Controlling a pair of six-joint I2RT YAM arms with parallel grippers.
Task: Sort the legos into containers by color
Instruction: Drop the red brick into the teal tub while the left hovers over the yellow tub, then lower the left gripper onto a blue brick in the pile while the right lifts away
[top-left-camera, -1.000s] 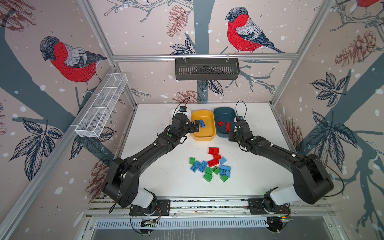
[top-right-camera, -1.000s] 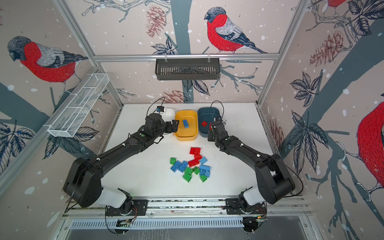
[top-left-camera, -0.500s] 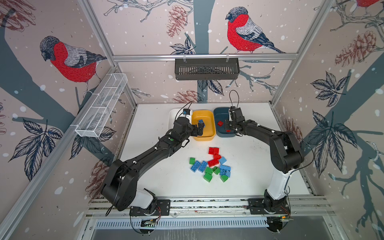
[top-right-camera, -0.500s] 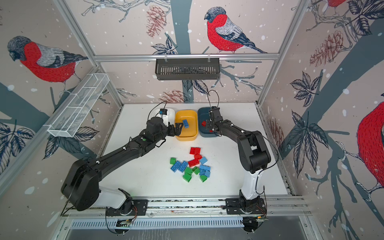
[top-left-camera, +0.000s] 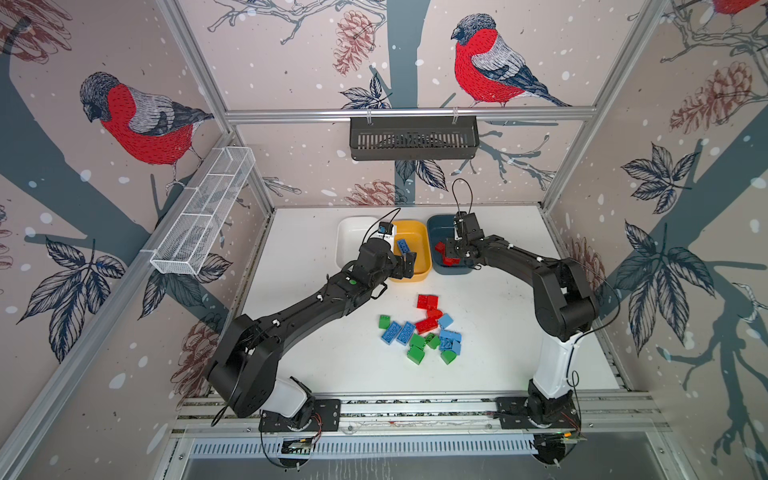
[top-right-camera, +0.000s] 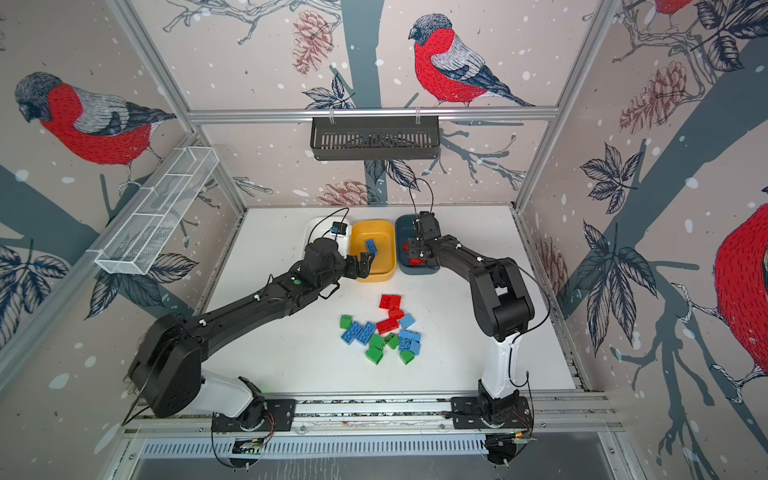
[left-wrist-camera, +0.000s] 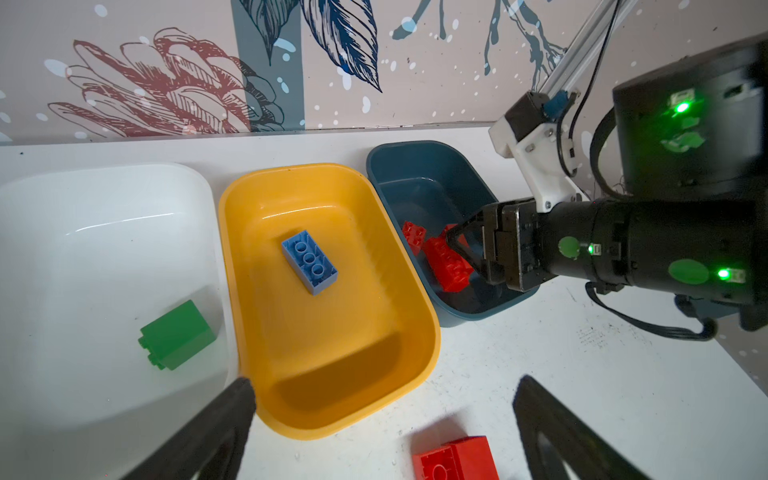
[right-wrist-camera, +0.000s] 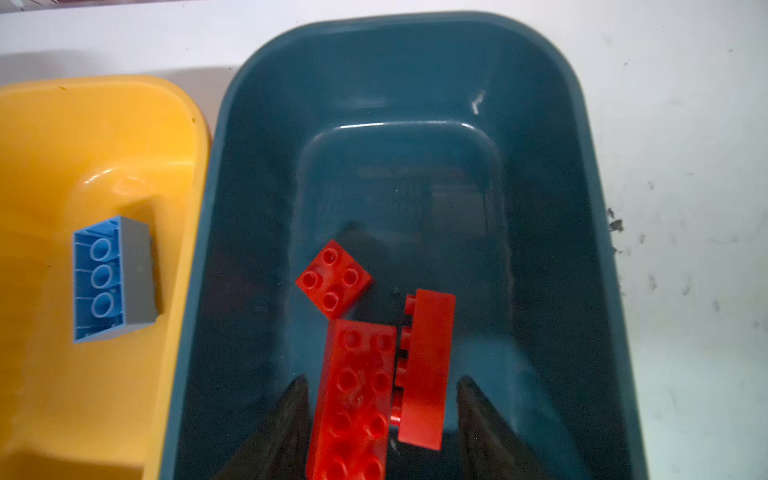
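Inside teal tub (right-wrist-camera: 548, 174), long red brick (right-wrist-camera: 353, 399) lengthwise, studs up.

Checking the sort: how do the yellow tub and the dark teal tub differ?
The yellow tub holds one blue brick, underside up; the dark teal tub holds three red bricks. The right pincer hangs open inside the dark teal tub; the left pincer hovers open above the yellow tub's near rim. Both are rounded rectangles.

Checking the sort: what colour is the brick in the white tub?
Green; the brick shows best in the left wrist view.
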